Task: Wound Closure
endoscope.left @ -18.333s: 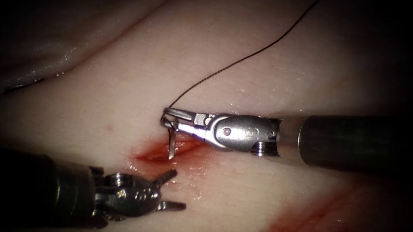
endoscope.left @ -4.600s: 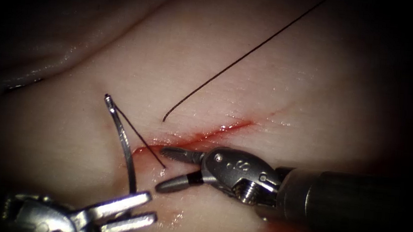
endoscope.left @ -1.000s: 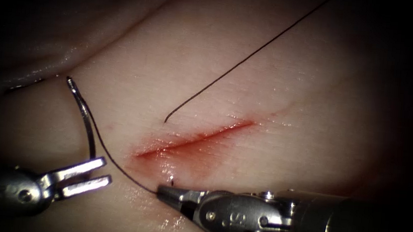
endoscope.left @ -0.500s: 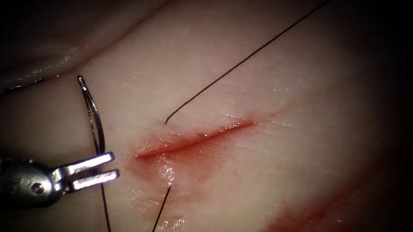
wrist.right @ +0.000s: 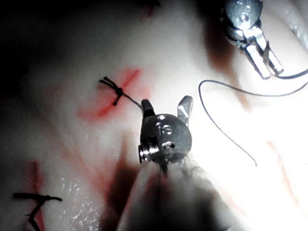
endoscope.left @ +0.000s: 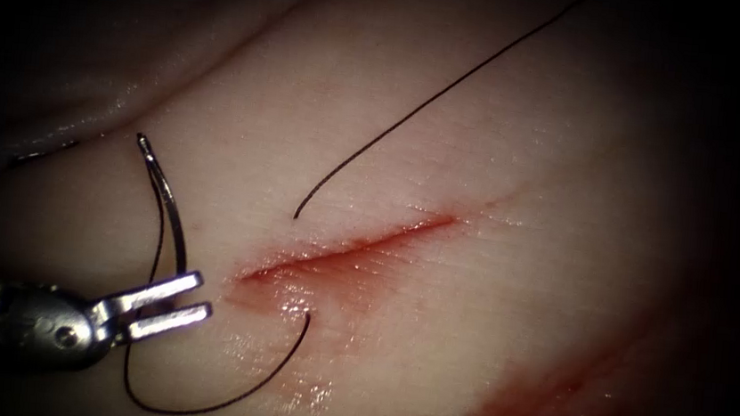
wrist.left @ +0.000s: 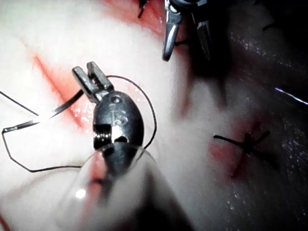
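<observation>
Holding the needle point(endoscope.left: 165, 203) in my left tool point(endoscope.left: 167, 298), I have my jaws clenched on it near its pointed end, with the rest of the curve rising free above the tissue point(endoscope.left: 489, 272) on the left of the cut point(endoscope.left: 348, 251); none of it is in the tissue. Half a second ago the thread point(endoscope.left: 219, 396) ran in two taut lines off the lower edge of the endoscope view. Now it lies slack in a wide loop, from the needle's swaged end down past my jaws and round to where it comes out of the tissue just below the cut. A second ago my right tool gripped that thread beside the exit point; it is now gone from the endoscope view.

From the right wrist view my right tool point(wrist.right: 166, 108) hangs with its jaws parted and nothing between them, over a finished stitch point(wrist.right: 115, 91). The far strand of thread runs up from its entry point above the cut and is cut off by the edge of the endoscope view. I cannot make out the needle's very tip between my left jaws. Red fluid point(endoscope.left: 328, 276) wets the edges of the cut.
</observation>
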